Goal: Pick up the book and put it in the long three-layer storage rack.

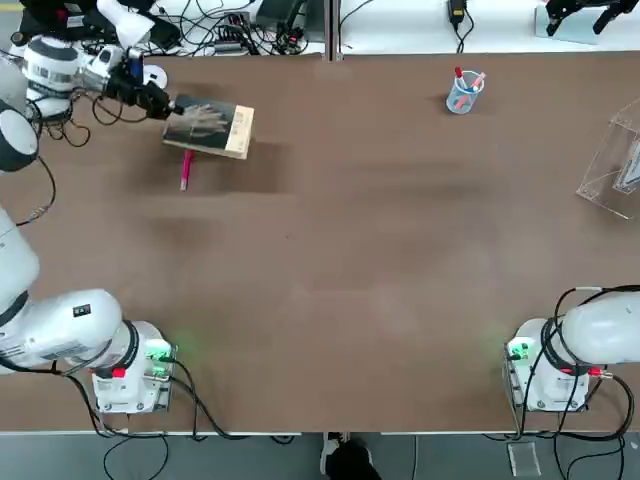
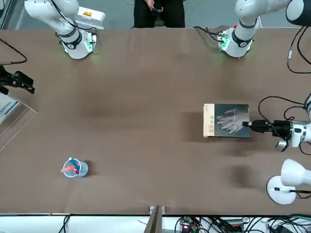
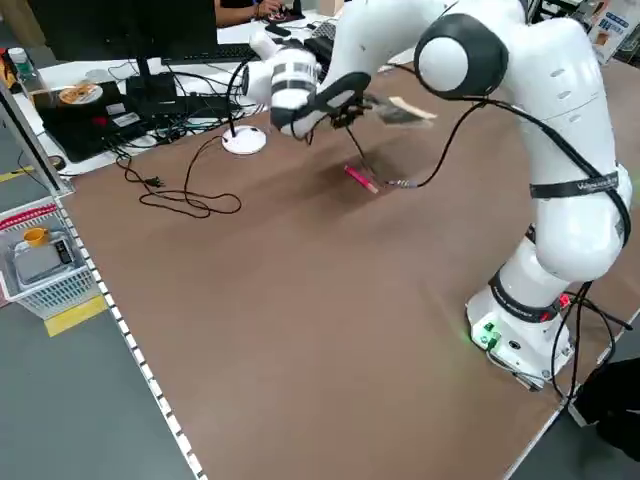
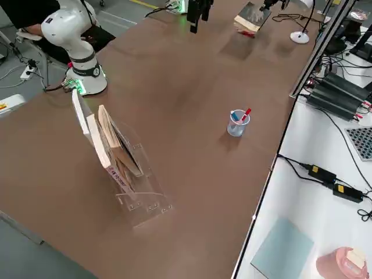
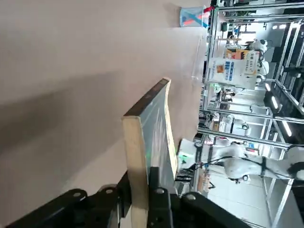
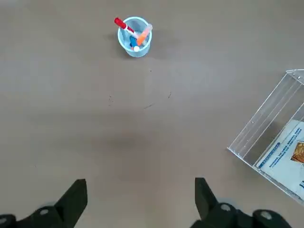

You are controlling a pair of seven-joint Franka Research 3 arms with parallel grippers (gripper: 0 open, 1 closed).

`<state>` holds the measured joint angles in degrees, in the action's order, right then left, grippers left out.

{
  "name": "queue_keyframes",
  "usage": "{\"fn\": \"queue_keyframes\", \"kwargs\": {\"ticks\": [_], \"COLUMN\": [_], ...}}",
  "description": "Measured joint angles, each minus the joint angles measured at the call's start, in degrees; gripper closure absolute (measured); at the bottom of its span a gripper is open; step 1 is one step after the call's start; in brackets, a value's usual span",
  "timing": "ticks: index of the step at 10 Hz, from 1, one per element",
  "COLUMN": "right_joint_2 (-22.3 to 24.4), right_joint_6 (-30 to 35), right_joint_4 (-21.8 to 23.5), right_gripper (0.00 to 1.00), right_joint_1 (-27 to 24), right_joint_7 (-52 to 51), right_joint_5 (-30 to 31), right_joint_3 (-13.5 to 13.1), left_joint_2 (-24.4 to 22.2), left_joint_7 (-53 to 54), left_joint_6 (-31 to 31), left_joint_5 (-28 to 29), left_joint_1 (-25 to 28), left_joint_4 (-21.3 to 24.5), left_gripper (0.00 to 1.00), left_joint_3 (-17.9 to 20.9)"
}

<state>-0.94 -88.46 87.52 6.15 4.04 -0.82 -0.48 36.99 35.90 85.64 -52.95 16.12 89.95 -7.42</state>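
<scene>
Closed on one edge of the book (image 5: 160, 128), the left pincer (image 5: 140, 202) holds it raised over the worktop (image 1: 340, 300)'s far left; the rack (image 4: 142, 192) lies far right, nearer the right pincer (image 6: 142, 194), spread wide, gripping nothing.

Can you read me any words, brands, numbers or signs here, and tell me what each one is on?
No text is clear enough to quote.
Book cover: small marks on its pale strip, too small to read.
Book in the clear rack: blue print, too blurred to read.
White arm's label: too small to read.
</scene>
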Motion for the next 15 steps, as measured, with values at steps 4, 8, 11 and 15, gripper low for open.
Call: {"fn": "queue_keyframes", "kwargs": {"ticks": [4, 8, 11, 15], "right_joint_2": [0.00, 0.00, 0.00, 0.00], "right_joint_6": [1.27, 1.60, 1.74, 1.82], "right_joint_4": [0.00, 0.00, 0.03, 0.10], "right_gripper": [0.00, 0.00, 0.00, 0.00], "right_joint_1": [0.01, 0.08, 0.71, 1.35], "right_joint_7": [0.21, 1.59, 3.12, 4.09], "right_joint_5": [-0.84, -1.00, -1.04, -1.09], "right_joint_3": [0.00, 0.01, 0.03, 0.04], "left_joint_2": [-2.64, -2.71, -2.72, -2.73], "left_joint_7": [-7.71, -12.00, -15.26, -20.84], "left_joint_6": [0.23, 2.53, 7.92, 17.31], "left_joint_5": [-0.19, -2.06, -3.24, -4.03], "left_joint_1": [-0.21, -0.15, -0.08, -1.98], "left_joint_4": [-0.02, -0.17, -0.23, -0.24], "left_gripper": [0.98, 0.98, 0.98, 0.98], "left_joint_3": [-5.93, -9.31, -14.42, -22.85]}}
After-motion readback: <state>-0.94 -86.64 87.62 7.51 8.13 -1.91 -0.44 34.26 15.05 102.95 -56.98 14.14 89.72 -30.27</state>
